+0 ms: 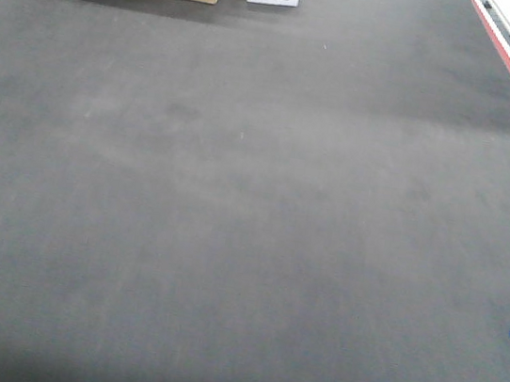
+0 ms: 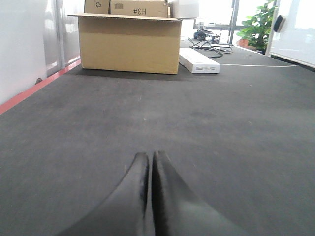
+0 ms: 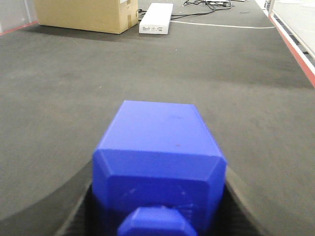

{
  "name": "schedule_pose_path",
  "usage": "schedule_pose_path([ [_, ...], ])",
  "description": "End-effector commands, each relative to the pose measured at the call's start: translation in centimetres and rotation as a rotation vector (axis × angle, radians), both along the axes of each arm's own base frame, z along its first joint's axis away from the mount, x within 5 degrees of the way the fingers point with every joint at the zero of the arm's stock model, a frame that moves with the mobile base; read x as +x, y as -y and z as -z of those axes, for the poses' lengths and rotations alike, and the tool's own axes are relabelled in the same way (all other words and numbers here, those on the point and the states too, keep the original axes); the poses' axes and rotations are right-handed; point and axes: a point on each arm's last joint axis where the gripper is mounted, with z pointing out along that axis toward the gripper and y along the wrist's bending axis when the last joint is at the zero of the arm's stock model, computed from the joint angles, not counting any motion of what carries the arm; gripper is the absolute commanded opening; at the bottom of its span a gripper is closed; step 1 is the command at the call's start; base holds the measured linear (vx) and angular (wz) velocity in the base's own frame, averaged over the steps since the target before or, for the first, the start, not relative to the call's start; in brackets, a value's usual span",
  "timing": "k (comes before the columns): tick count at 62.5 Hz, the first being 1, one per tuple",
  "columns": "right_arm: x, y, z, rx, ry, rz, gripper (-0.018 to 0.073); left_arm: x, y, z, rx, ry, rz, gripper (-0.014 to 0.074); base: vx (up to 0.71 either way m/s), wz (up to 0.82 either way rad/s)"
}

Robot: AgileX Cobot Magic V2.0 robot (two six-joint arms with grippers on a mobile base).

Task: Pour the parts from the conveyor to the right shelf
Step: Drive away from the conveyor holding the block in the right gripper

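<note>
Dark conveyor (image 1: 234,207) fills each view; at lower centre the right end effector (image 3: 157,206) clamps the blue part (image 3: 157,147), while the left end effector (image 2: 149,164) has its fingers pressed together.

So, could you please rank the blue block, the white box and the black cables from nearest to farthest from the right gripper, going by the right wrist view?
1. blue block: clamped in the right gripper, dead centre.
2. white box: far ahead, about centre.
3. black cables: beyond the box, at the top edge, right of centre.
</note>
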Motion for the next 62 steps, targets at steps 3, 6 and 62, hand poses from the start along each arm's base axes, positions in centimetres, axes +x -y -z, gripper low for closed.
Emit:
schedule_pose_path([
  [3, 0.13, 0.14, -1.50, 0.017, 0.093, 0.018, -0.0006, 0.01, 0.05, 0.26, -0.006, 0.060, 0.005, -0.0006, -0.41, -0.03],
  [6, 0.13, 0.14, -1.50, 0.017, 0.093, 0.018, -0.0006, 0.01, 0.05, 0.26, -0.006, 0.060, 0.005, -0.0006, -0.41, -0.04],
  [62, 0.13, 0.14, -1.50, 0.017, 0.093, 0.018, -0.0006, 0.01, 0.05, 0.26, -0.006, 0.060, 0.005, -0.0006, -0.36, 0.03],
])
